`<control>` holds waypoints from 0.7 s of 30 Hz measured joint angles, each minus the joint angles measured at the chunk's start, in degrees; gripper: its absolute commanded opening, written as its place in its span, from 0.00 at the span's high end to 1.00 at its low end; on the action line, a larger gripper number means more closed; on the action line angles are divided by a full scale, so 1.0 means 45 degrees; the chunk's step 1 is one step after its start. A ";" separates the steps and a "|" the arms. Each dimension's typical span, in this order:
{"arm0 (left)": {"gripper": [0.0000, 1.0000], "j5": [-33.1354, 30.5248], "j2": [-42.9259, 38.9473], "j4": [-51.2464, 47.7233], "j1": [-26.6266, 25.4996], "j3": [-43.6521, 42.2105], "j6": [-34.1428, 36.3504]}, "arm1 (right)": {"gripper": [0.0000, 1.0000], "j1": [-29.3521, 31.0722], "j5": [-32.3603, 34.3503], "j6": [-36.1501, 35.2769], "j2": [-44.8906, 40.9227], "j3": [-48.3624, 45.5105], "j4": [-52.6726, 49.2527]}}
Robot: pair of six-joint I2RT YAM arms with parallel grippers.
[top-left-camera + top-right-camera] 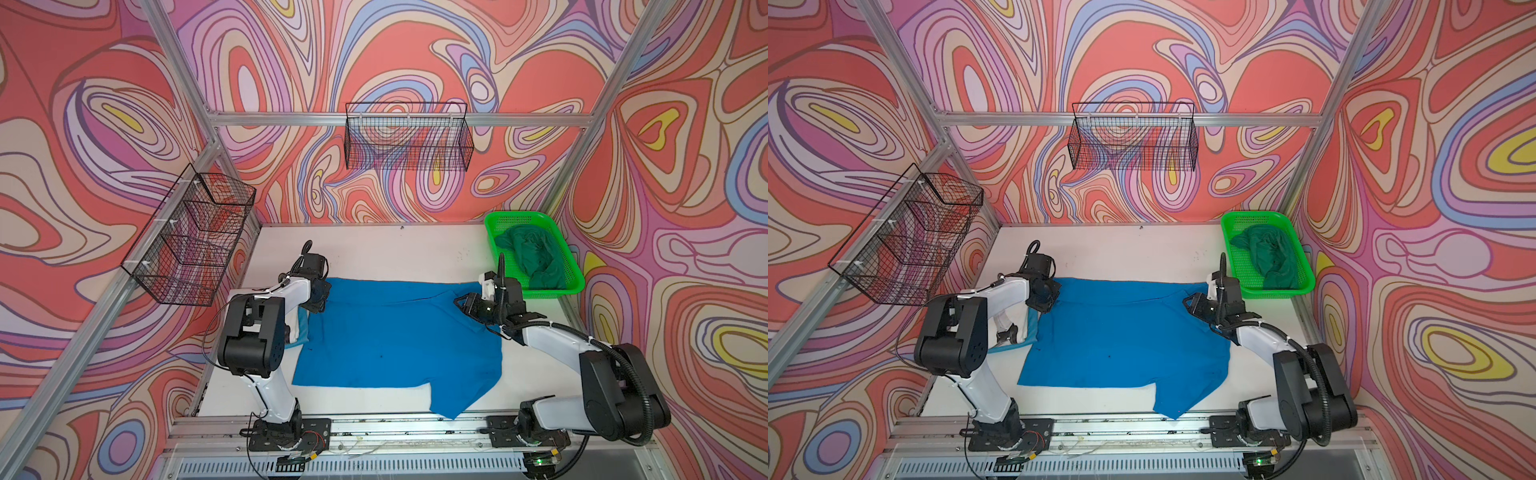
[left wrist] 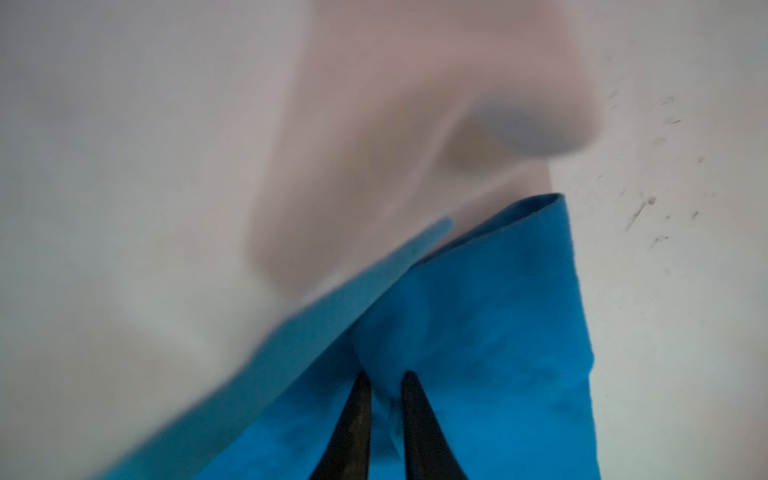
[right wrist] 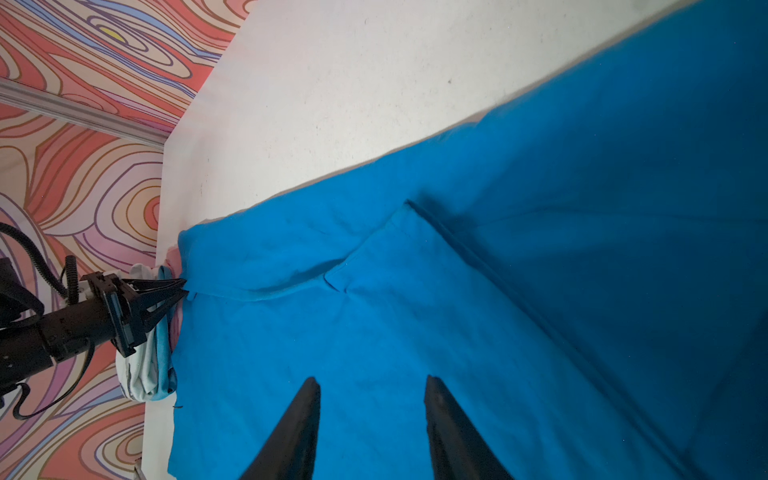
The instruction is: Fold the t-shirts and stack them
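A bright blue t-shirt lies spread flat over the middle of the white table, one sleeve hanging towards the front rail. My left gripper is at the shirt's far-left corner, shut on a pinch of the blue cloth. My right gripper hovers open over the shirt's far-right part, with nothing between its fingers. A dark green t-shirt lies crumpled in the green basket. A folded white t-shirt and a lighter blue one are stacked under the left arm.
Two black wire baskets hang on the walls, one at the back and one on the left. The aluminium rail with both arm bases runs along the front edge. Bare table lies behind the shirt.
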 measured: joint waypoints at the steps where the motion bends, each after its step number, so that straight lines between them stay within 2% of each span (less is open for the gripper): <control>1: 0.89 0.0000 0.0019 -0.0053 0.0000 0.0102 0.0049 | 0.56 0.0000 0.0000 0.0000 0.0000 0.0000 0.0000; 5: 1.00 0.0005 0.0049 -0.0238 0.0000 0.0481 0.0233 | 0.56 0.0000 0.0000 0.0000 0.0000 0.0000 0.0000; 12: 1.00 0.0024 0.0102 -0.0622 0.0019 0.1705 0.1331 | 0.56 0.0000 0.0000 0.0000 0.0000 0.0000 0.0000; 21: 1.00 0.0044 -0.0117 -0.0078 -0.0189 0.2623 0.4945 | 0.56 0.0000 0.0000 0.0005 0.0015 -0.0005 0.0141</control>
